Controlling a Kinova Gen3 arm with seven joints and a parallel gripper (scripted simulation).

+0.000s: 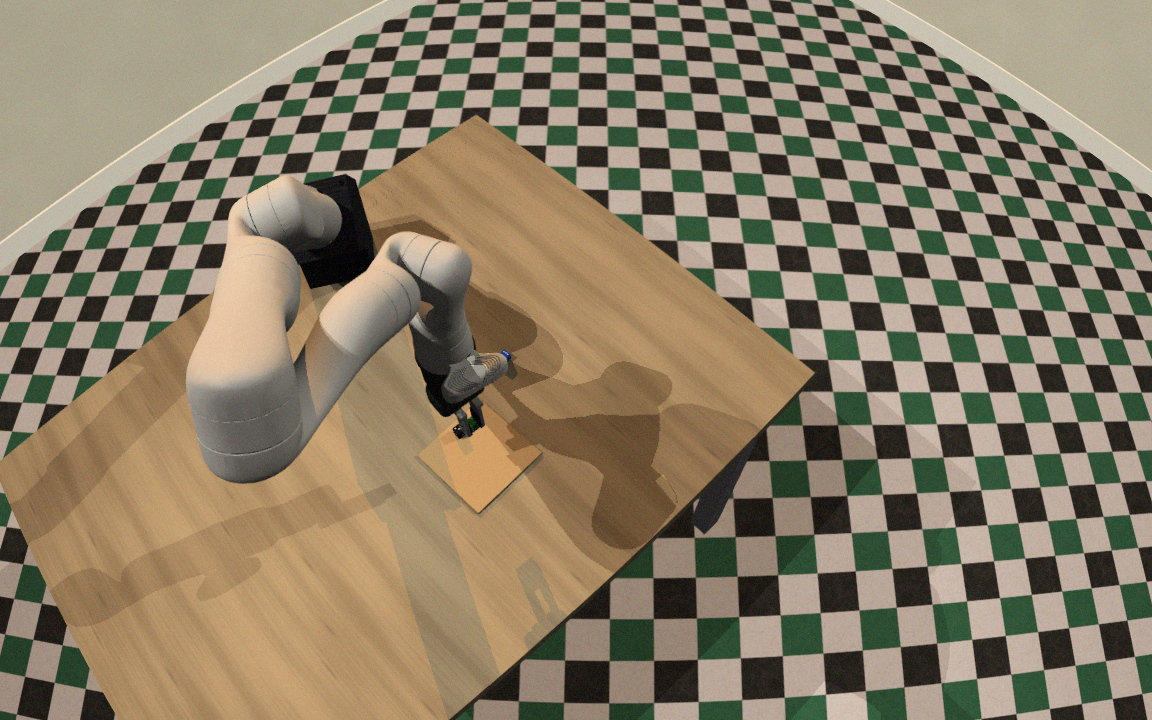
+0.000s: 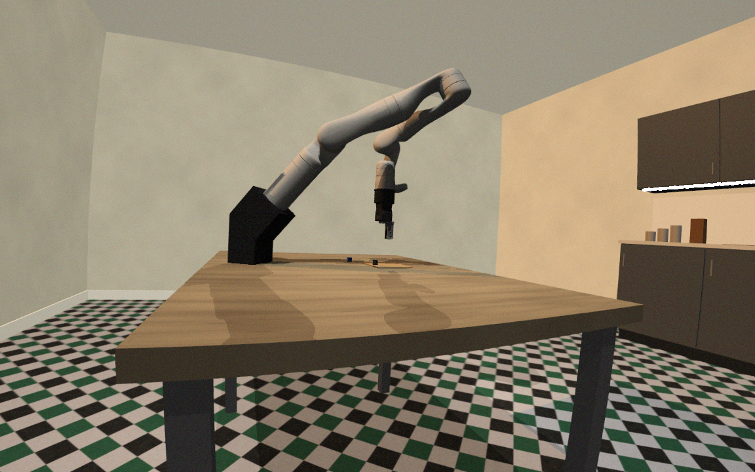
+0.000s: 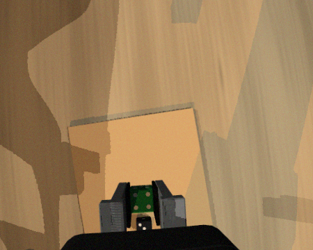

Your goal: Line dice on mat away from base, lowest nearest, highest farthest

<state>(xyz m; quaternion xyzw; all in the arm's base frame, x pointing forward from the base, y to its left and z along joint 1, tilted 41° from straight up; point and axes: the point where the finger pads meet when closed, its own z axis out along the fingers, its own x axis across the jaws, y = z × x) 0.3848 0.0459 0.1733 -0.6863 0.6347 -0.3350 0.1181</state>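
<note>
The gripper (image 1: 471,427) (image 2: 388,235) (image 3: 141,196) is closed around a green die (image 3: 142,203), whose face with four pips is seen in the wrist view. In the exterior view, the gripper is held above the worktop (image 1: 616,268) (image 2: 368,305), and the green die is hidden by a finger. Near the mat's edge, a black die (image 1: 457,431) (image 2: 375,262) (image 3: 143,223) is carried by the tan square mat (image 1: 480,479) (image 2: 394,266) (image 3: 153,139); in the wrist view it is partly covered by the gripper's dark housing. A blue die (image 2: 349,259) is shown in the exterior and top views, off the mat on the worktop, between the black base (image 2: 245,235) and the mat. Part of the worktop is covered by the pale arm (image 1: 244,376) (image 2: 368,120) in the top view. Dark cabinets (image 2: 662,293) are placed along the wall, apart from the worktop.
</note>
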